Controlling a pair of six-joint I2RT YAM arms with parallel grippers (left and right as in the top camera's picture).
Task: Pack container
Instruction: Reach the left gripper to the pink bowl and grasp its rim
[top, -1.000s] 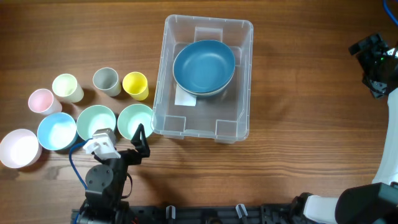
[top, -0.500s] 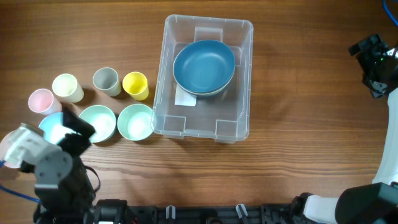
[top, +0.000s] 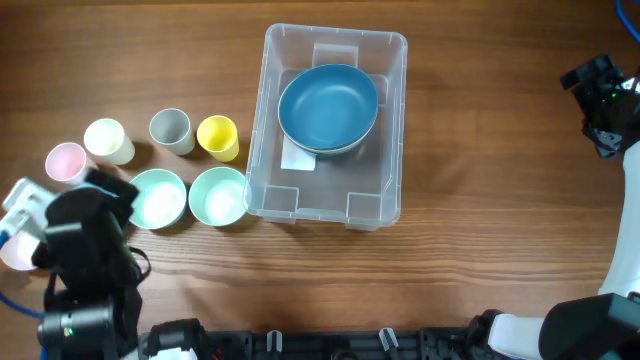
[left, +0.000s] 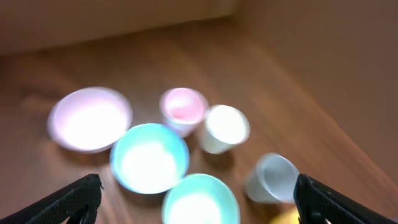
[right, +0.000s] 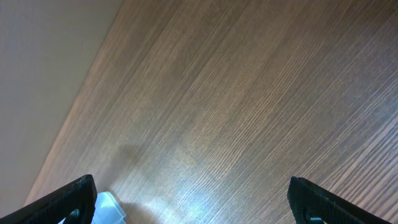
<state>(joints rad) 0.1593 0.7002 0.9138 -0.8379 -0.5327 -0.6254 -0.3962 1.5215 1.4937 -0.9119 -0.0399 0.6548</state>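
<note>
Over the left-hand bowls (left: 149, 157), we hold our left gripper (left: 198, 193) wide and empty; next we should grasp one for the container (top: 392, 130).

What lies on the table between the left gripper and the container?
Overhead view: two mint bowls side by side, the left bowl nearest the left gripper, the right bowl beside the container.

A robotics lab bench — wood-grain table (top: 500, 230), robot arms (top: 85, 250) at its edge.
</note>
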